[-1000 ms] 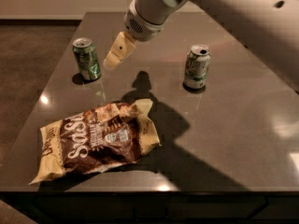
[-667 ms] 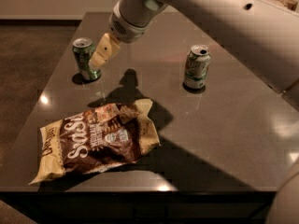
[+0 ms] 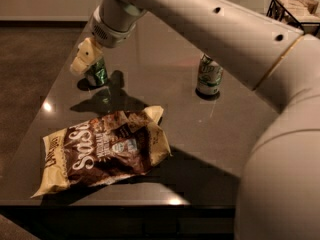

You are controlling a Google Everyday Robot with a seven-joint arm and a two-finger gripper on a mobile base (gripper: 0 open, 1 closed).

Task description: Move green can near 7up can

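Two cans well apart, claw at the green one

One cream-coloured claw (image 3: 84,58) hangs at the far left of the dark glossy surface (image 3: 170,109), at the end of a thick pale arm (image 3: 210,24) that rises from the lower right to the upper left, then bends down. The green can (image 3: 99,75) stands upright directly behind and just below the claw, which covers the can's top and upper left side. Only the lower body shows, dark green with a light streak. Whether the claw touches the can cannot be told from this view, but the claw is wide open and not closed on anything.

The 7up can (image 3: 209,77) stands upright towards the middle right of the surface, well apart from the green can, with bare surface between them. Its pale body and green base band are visible, while its top is cut off by the arm crossing in front.

A crumpled brown and yellow snack bag (image 3: 102,151) lies flat near the front edge, nearer to the camera than both cans. The claw's shadow falls on the surface between the green can and the bag. A dark wire basket (image 3: 295,8) sits in the upper right corner
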